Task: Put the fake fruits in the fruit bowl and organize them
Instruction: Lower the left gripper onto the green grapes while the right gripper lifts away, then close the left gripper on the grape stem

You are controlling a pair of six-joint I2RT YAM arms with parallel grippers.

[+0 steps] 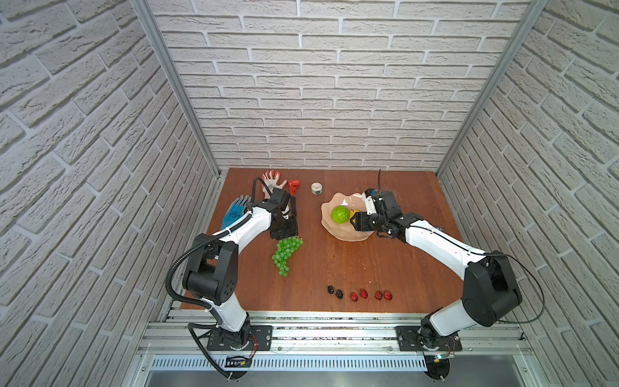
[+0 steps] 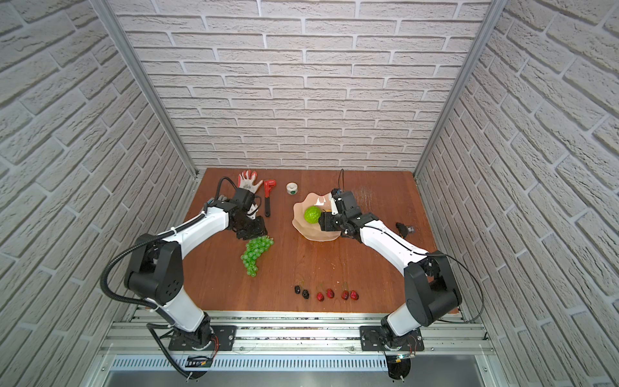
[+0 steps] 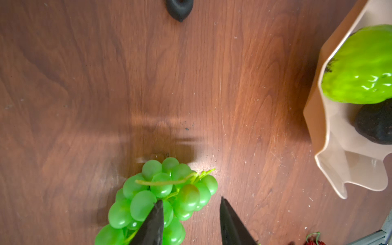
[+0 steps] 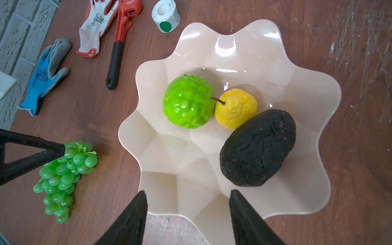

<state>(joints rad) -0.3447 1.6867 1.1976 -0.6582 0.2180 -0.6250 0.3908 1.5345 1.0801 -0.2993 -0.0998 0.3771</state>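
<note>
Hovering left gripper (image 3: 191, 201): jaws apart and gripping nothing, over the stem end of the grapes (image 3: 152, 191); one fingertip (image 3: 158, 212) sits across the bunch, the other stands clear of it above the bare table (image 3: 191, 84).
Right gripper (image 4: 187, 191): jaws wide and empty, above the rim of the bowl (image 4: 233, 48).
Grapes: lying on the table left of centre in both top views, outside the bowl and well apart from it.
Bowl: right of centre in both top views; holds a bumpy green ball (image 4: 188, 101), a yellow pear and an avocado (image 4: 257, 148), the pear between the other two.
Cherries (image 1: 363, 294): three pairs in a row on the table, lower centre in both top views, the dark pair (image 1: 339, 294) at the left end; all outside the bowl.
Far edge of table: tape roll (image 4: 165, 14), wrench (image 4: 118, 46), white glove (image 4: 95, 23) and blue glove (image 4: 44, 76), toward the upper left.
</note>
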